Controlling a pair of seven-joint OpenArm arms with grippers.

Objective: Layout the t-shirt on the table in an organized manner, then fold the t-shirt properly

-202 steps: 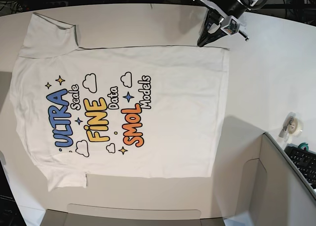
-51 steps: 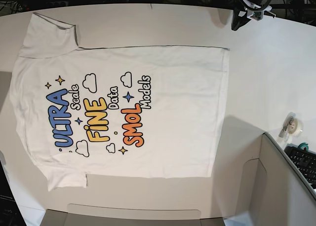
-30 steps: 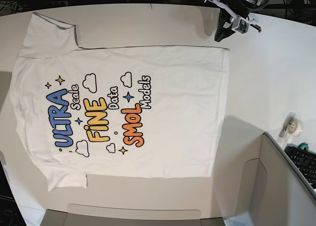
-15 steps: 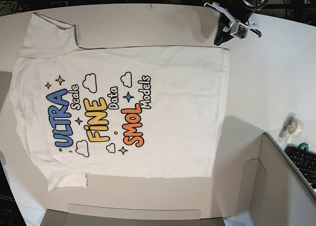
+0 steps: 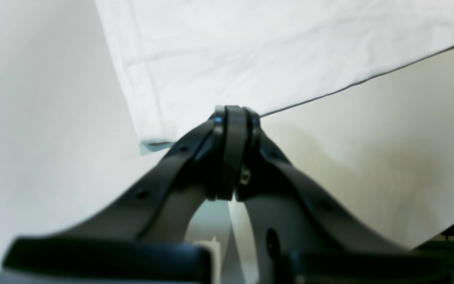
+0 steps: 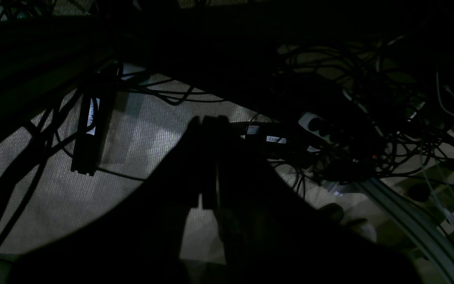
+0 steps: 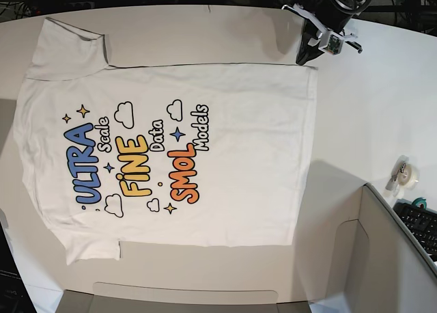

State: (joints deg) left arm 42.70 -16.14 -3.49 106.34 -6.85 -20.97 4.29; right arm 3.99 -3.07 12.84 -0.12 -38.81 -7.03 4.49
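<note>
T-shirt (image 7: 171, 149): flat, print up, on table (image 7: 369, 101). Layout looks done; folding pending. Left gripper (image 5: 233, 118): jaws together, empty, at far-right hem corner. Your next move: open, pinch that corner.

The t-shirt (image 7: 225, 156) is white, printed with "ULTRA" in blue, "FINE" in yellow and "SMOL" in orange, among white clouds and small blue and yellow stars. It lies on a white table (image 7: 382, 101). The left gripper (image 5: 231, 118) looks black, though its view is blurred.
</note>
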